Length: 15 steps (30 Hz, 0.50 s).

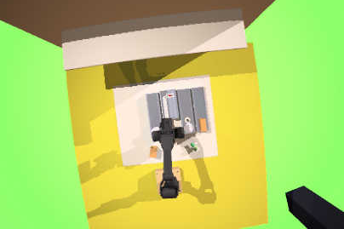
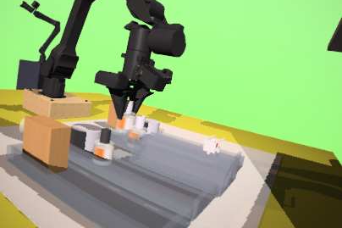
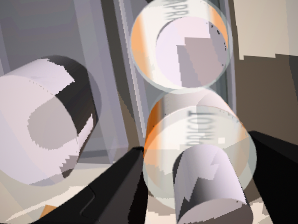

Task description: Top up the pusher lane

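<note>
The gripper (image 1: 168,130) (image 2: 128,115) (image 3: 196,149) is holding the new apricot jar (image 2: 123,123) (image 3: 200,130), with one finger on each side of its round body; the jar looks about upright at the front end of the sprung lane (image 1: 171,108) (image 2: 182,157), but I can't tell if its bottom is on the lane floor; it looks like a small, stiff jar, maybe glass, so I'd guess it is fairly light, a bit slippery and could crack if knocked; the round body is the best place to hold, low enough to stop it tipping, and the skinny white cap is a poor place to push; in the wrist view the old apricot jar (image 2: 135,133) (image 3: 192,50) is at 12 o'clock, very close, and the two jars should slide back slowly as a row; letting go too soon could make the spring shove them; a white tub (image 1: 156,130) (image 2: 152,126) (image 3: 30,130) is at 9 o'clock; in the top view the wooden block (image 1: 203,124) (image 2: 46,141) is at 3 o'clock, and the white pusher piece with a red mark (image 1: 169,95) (image 2: 212,145) is at 12; all this is on a pale board (image 1: 128,111) on a yellow table (image 1: 251,140), with sharp shadows across it; bright green is all around, and a long pale ledge (image 1: 149,47) is at 12, past the board.
</note>
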Tool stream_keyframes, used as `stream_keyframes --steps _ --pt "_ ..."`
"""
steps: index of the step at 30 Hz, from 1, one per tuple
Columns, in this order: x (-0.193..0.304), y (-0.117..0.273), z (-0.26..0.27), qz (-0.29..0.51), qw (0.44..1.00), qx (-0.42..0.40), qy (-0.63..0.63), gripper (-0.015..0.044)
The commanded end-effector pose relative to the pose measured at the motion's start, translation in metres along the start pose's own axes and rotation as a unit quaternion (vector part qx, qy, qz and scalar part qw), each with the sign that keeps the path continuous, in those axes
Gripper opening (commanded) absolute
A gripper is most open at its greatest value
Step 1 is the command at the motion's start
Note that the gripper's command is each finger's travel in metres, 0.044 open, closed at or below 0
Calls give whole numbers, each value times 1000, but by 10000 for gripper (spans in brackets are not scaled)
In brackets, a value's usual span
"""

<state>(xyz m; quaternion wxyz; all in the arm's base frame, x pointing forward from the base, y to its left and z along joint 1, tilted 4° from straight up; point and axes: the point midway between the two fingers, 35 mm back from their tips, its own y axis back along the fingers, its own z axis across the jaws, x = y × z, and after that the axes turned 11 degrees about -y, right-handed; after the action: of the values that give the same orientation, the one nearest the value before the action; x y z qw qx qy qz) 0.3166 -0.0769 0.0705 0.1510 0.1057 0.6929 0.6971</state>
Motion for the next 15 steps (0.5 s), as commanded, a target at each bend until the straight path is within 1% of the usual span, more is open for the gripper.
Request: stream_keyframes --steps 1,15 --pt "-8 3 2 -15 1000 -4 -2 0" --pt "-10 3 2 -15 1000 -4 -2 0"
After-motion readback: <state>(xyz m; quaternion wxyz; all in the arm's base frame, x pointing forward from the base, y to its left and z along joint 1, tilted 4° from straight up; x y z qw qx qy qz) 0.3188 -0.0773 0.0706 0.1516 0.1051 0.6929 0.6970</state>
